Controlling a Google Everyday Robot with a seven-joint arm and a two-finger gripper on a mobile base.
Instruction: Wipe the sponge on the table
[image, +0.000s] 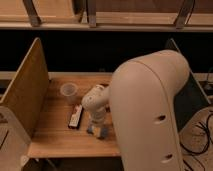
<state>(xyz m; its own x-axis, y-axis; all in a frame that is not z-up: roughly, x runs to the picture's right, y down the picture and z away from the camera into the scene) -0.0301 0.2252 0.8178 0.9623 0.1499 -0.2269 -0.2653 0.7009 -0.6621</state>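
Observation:
My gripper (97, 131) points straight down at the front middle of the table (52, 142), at the end of the white wrist that reaches out from under my bulky arm. Its fingers are shut on the sponge (102, 134). Only a small dull blue bit of the sponge shows between and beside the fingertips, resting on the pale planks. The big arm shell hides the right half of the tabletop.
A black-and-white bar (76, 116) lies just left of the gripper. A clear plastic cup (68, 91) stands further back on the left. An upright side board (25, 90) walls the left edge and another (192, 82) the right. The front edge is close below the gripper.

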